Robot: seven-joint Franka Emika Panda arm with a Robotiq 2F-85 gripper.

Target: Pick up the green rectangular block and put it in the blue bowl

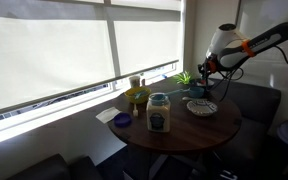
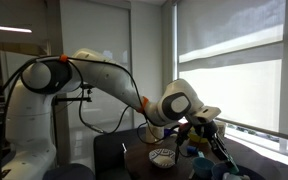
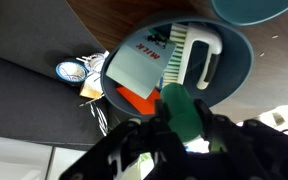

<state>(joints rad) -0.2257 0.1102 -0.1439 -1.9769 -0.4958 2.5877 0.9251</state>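
My gripper (image 3: 184, 125) is shut on the green block (image 3: 182, 108), which stands up between the two black fingers in the wrist view. Beneath it lies a blue-grey round dish (image 3: 239, 62) that holds a grey card, an orange piece and a white brush. The rim of a teal-blue bowl (image 3: 259, 8) shows at the top right edge. In both exterior views the gripper (image 1: 206, 68) (image 2: 200, 124) hangs above the round table. The block can be made out in the second. A small purple lid (image 1: 122, 120) sits at the table's near left edge.
The dark round table (image 1: 184, 130) carries a large jar with a blue label (image 1: 159, 113), a white patterned bowl (image 1: 202, 107) (image 2: 164, 155), a green plant (image 1: 184, 77) and yellow-green items (image 1: 136, 96). Windows with blinds stand behind. Dark chairs surround the table.
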